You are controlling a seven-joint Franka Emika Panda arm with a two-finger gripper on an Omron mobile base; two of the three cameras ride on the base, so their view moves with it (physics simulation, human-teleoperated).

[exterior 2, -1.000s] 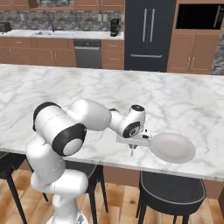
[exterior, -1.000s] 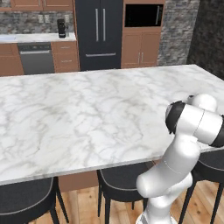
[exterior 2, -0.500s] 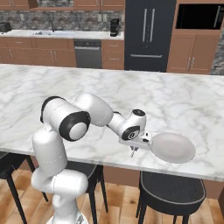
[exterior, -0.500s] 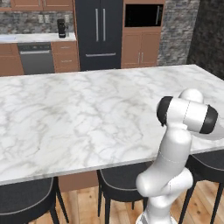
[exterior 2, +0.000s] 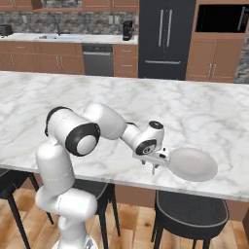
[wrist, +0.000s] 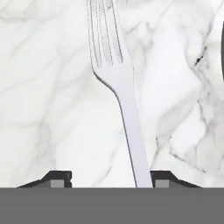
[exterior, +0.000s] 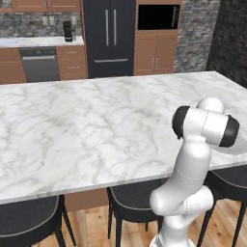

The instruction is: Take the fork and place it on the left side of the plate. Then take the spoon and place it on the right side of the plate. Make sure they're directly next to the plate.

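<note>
The marble desk (exterior 2: 97, 97) is white with grey veining, and in the right base view the white arm reaches low across its near edge. The plate (exterior 2: 193, 164) is round, plain off-white and shallow, and sits on the desk close to that near edge. The pincer (exterior 2: 154, 168) hangs just beside the plate's rim, on its left in this view, pointing down at the marble.

In the hand view the fork (wrist: 116, 83) lies flat on the desk, a slim, pale silver piece with narrow tines (they run off the top of the view) and a thin handle tapering down between the two dark fingertips (wrist: 59, 179). The jaws stand apart; the handle runs close by the right-hand tip, and contact cannot be told.
</note>
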